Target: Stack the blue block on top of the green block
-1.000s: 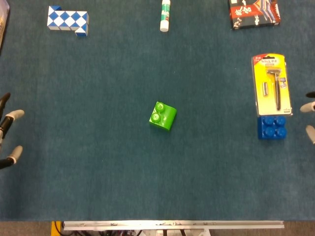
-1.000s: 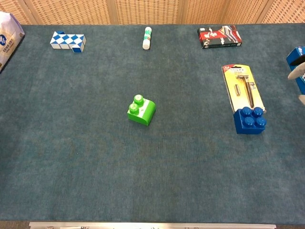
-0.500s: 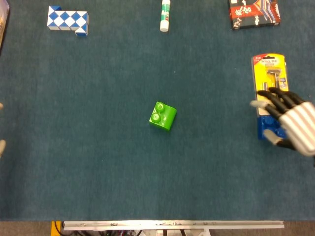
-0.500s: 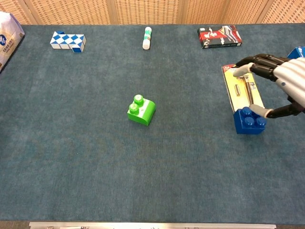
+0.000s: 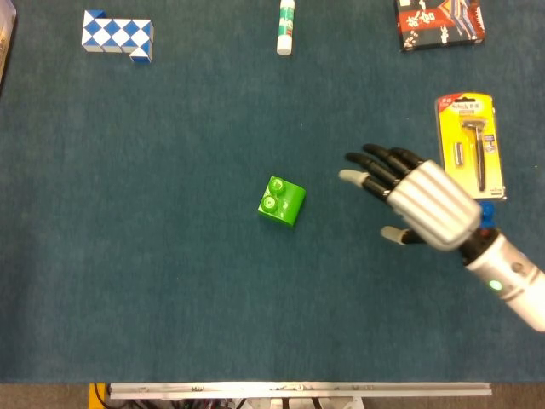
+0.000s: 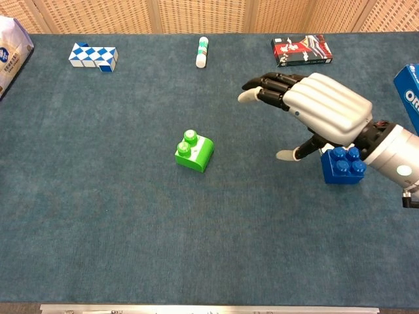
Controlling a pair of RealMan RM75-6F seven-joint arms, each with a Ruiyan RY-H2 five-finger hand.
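**Right hand open above the worktop, between the two blocks**

One green block [image 5: 281, 201] sat on the blue worktop [image 5: 170, 281], turned at a slant to the worktop's edges. Its two studs faced up and sat on its left half, lined up roughly front to back. One blue block [image 6: 342, 165] stood to the right of the green block, well apart from it, four studs up and its sides nearly square to the worktop; the head view showed only a sliver of it behind the wrist.

The right hand [image 5: 415, 202] hovered between the green block and the blue block, palm down, fingers [image 6: 272, 88] spread and pointing left toward the green block, holding nothing. Half a second earlier it had been over the blue block; it had since moved left, and both blocks kept their places. The left hand was out of view.

Behind the green block lay one blue-and-white checked puzzle [image 5: 117, 34], one glue stick [image 5: 286, 25] and one red-and-black box [image 5: 440, 23]. One yellow razor pack [image 5: 471, 143] lay just behind the blue block.
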